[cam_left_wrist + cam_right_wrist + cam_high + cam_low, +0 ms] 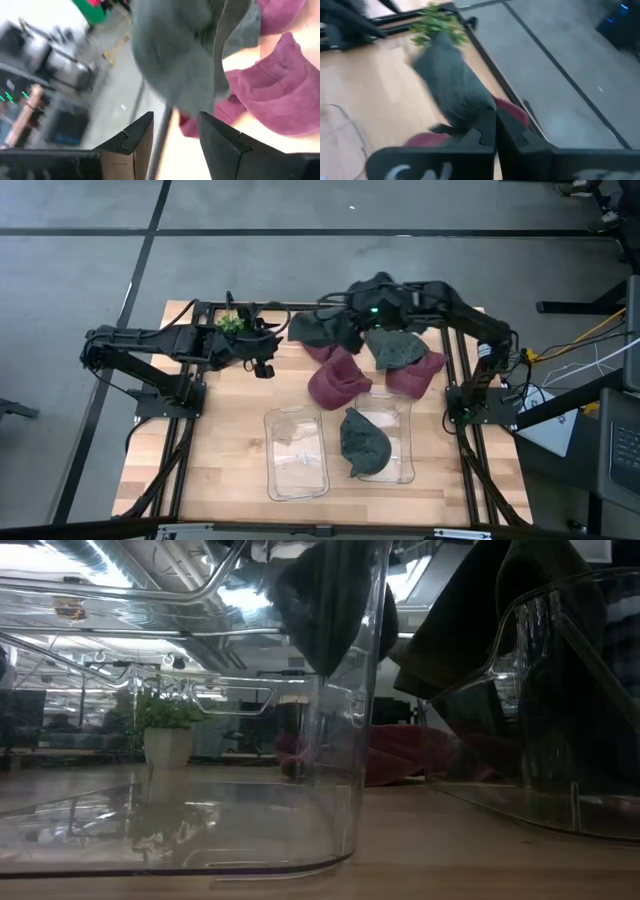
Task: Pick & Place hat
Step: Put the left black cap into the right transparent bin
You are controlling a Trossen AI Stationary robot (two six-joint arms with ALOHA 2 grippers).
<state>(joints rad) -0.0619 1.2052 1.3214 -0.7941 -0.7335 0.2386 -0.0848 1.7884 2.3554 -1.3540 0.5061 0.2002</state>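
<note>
The grey hat [322,330] hangs near the tabletop's far edge, pinched in the right gripper [496,120], whose fingers are closed on its fabric. The left gripper [175,131] is moving beside it, fingers parted narrowly. Another grey hat [362,442] lies in the right clear bin [405,470].

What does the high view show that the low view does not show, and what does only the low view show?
Only the high view shows both arms, the left gripper near the grey hat the right gripper seems to hold. Only the low view shows the room's ceiling lights. Both show the two clear bins, the small plant and dark red hats.
</note>
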